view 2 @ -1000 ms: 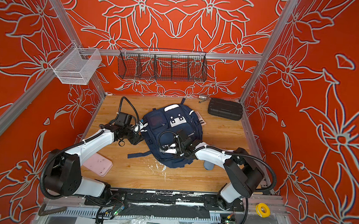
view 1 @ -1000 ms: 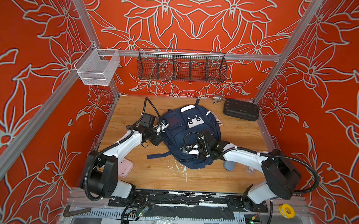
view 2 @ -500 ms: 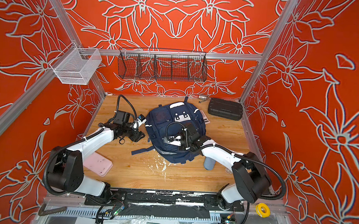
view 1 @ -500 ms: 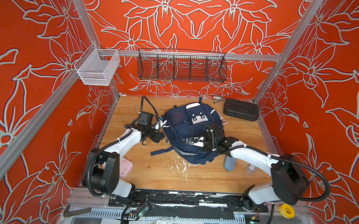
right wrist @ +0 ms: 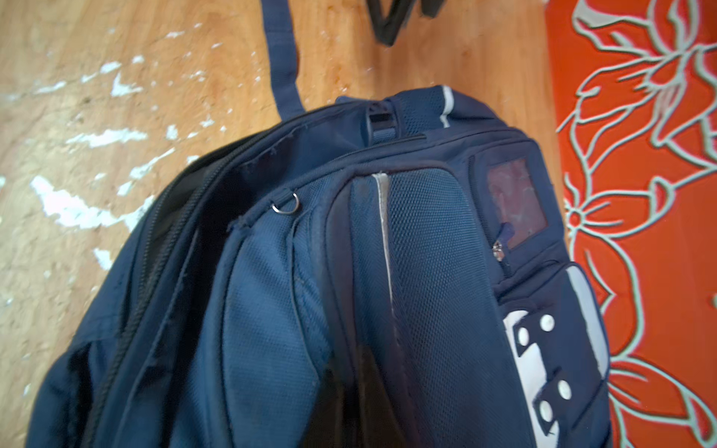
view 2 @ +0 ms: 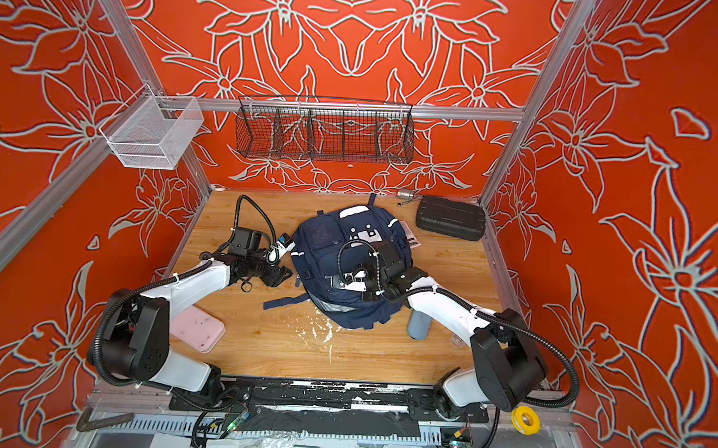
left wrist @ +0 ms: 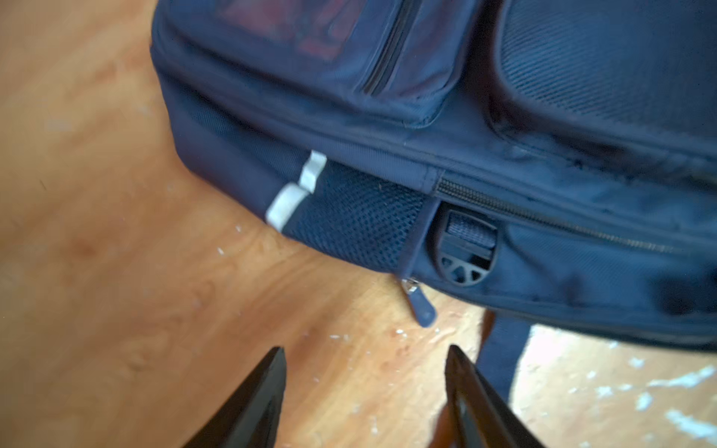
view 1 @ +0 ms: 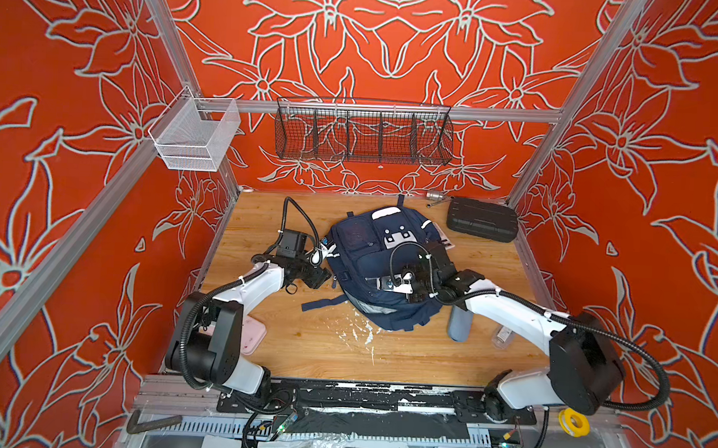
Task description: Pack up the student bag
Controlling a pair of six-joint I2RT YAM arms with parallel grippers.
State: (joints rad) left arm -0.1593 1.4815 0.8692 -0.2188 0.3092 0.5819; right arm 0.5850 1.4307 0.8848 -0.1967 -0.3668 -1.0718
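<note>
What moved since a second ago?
The right gripper shut its jaws on top of the bag, and the bag slid a little toward the back wall. The left gripper stayed open beside the bag. The black case and the bottle stayed put.

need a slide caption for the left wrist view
Open left gripper hovers over the wooden table, facing the side zip pull of the student bag.

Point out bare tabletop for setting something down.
Free: the front strip between pink box and grey-blue bottle; the far-left corner behind the left arm. Crowded: right of the backpack, with bottle, right arm and black case.
</note>
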